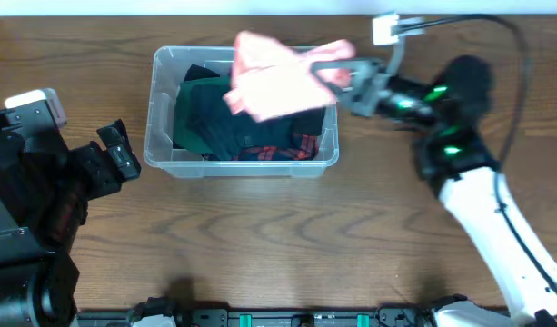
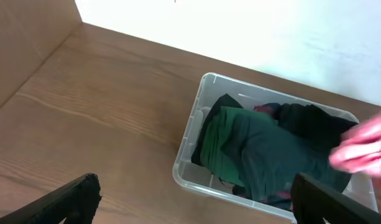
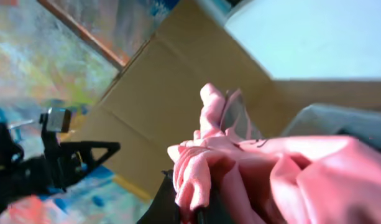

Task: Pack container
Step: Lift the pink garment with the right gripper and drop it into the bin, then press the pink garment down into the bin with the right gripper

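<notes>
The clear plastic container (image 1: 160, 150) stands at the table's back middle, holding dark green, black and red plaid garments (image 1: 223, 127). It also shows in the left wrist view (image 2: 190, 155). My right gripper (image 1: 337, 77) is shut on a pink garment (image 1: 273, 82) and holds it above the container's right half. In the right wrist view the pink garment (image 3: 271, 168) is bunched between the fingers (image 3: 196, 208). My left gripper (image 1: 119, 150) is open and empty, just left of the container; its fingers (image 2: 190, 202) frame the container's near corner.
Brown wooden table (image 1: 278, 236). A cardboard wall (image 2: 22, 43) stands at the left. A white wall runs behind the container. A white connector and cable (image 1: 387, 27) hang near the right arm.
</notes>
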`<action>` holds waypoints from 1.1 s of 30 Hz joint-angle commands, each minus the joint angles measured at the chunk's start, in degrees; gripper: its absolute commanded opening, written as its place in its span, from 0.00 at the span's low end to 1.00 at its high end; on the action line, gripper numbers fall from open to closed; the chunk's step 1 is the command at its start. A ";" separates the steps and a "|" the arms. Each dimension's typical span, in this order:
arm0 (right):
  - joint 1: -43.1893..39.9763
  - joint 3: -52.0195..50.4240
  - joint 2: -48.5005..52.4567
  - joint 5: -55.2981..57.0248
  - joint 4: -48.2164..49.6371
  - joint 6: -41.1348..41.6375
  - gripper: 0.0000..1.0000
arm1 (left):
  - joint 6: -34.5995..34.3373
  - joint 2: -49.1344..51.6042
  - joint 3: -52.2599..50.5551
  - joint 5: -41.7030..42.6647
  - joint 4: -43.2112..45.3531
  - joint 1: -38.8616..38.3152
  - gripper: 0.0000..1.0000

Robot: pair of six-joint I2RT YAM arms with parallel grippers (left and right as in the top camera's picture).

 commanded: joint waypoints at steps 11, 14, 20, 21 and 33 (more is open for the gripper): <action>11.67 0.44 23.71 25.55 13.90 7.32 0.01 | -0.09 -0.04 0.37 -0.46 -0.02 0.13 0.98; 10.49 0.44 28.52 25.31 11.76 7.28 0.01 | -0.09 -0.04 0.37 -0.44 -0.02 0.13 0.98; 8.72 0.44 31.74 28.39 5.42 -3.85 0.06 | -0.09 -0.04 0.37 -0.46 -0.02 0.13 0.98; 8.50 0.44 31.65 28.37 5.25 -5.60 0.13 | -0.09 -0.04 0.37 -0.46 -0.02 0.13 0.98; 5.31 0.46 20.41 19.12 2.97 -16.79 0.85 | -0.09 -0.04 0.37 -0.46 -0.02 0.13 0.98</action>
